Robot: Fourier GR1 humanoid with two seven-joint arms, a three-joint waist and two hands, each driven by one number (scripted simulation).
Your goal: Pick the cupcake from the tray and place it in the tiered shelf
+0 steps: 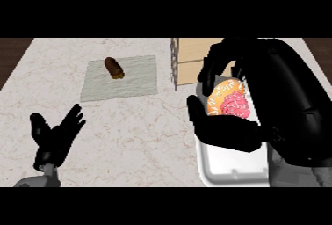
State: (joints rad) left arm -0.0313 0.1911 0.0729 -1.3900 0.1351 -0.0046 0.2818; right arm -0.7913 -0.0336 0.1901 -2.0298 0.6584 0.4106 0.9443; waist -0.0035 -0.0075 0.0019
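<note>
My right hand (227,127) is raised close to the view at the right, its fingers and thumb curled round a cupcake (228,102) with pink frosting and an orange wrapper. It hovers above the white tray (227,169) at the lower right. The tiered shelf (191,61), light wood with a wire side, stands behind it at the upper right, partly hidden by the hand and forearm. My left hand (57,134) rests open at the lower left, fingers up, holding nothing.
A grey-green mat (139,83) lies at the counter's upper middle with a small brown pastry (114,68) on it. The marble counter (130,140) stretches between the two hands.
</note>
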